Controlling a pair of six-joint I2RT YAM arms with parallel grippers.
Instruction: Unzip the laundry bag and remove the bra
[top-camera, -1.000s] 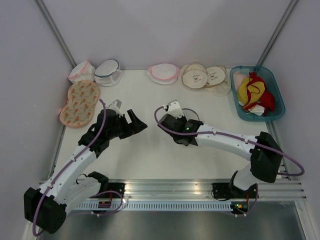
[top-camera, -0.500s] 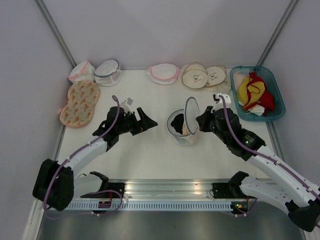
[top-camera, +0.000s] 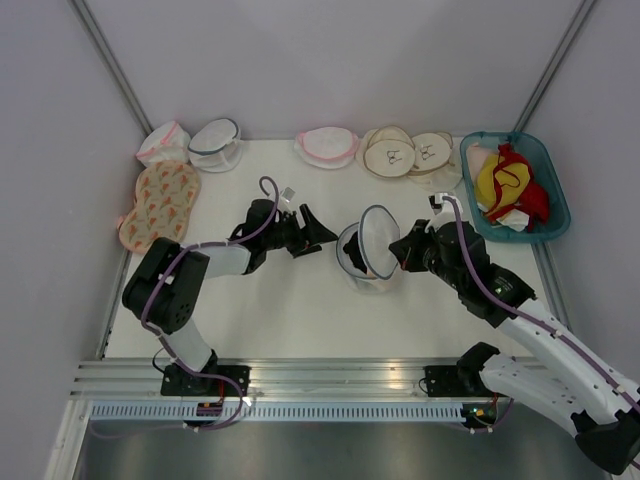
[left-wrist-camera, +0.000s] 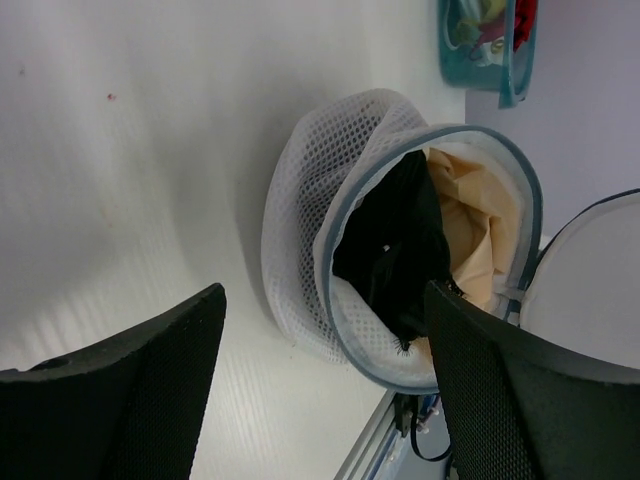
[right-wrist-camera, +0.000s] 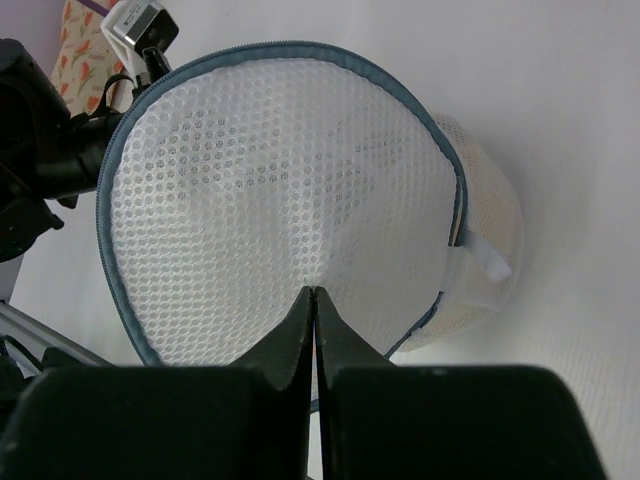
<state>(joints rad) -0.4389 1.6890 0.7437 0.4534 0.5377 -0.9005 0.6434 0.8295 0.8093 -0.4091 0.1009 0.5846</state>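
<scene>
The laundry bag (top-camera: 362, 268) stands at the table's middle, a round white mesh drum with blue-grey zipper trim, and its lid (top-camera: 380, 240) is flipped up. My right gripper (top-camera: 397, 250) is shut on the mesh of that lid (right-wrist-camera: 280, 180), pinching it at the fingertips (right-wrist-camera: 315, 292). Inside the open bag (left-wrist-camera: 300, 240) I see the peach bra (left-wrist-camera: 475, 225) with a dark cloth (left-wrist-camera: 395, 240) in front of it. My left gripper (top-camera: 325, 235) is open just left of the bag's mouth, empty, with the bag between its fingers (left-wrist-camera: 130, 385) in the left wrist view.
Along the back edge lie a pink-trimmed bag (top-camera: 162, 143), a flat dark-trimmed mesh bag (top-camera: 217, 143), another pink-trimmed bag (top-camera: 327, 146) and beige round pads (top-camera: 400, 152). A teal basket (top-camera: 468, 185) of red and yellow garments stands at the right, a patterned pouch (top-camera: 160, 205) at the left.
My right arm swung from over the bag to its right, lifting the lid open. My left gripper moved right towards the bag's mouth and its jaws narrowed slightly.
</scene>
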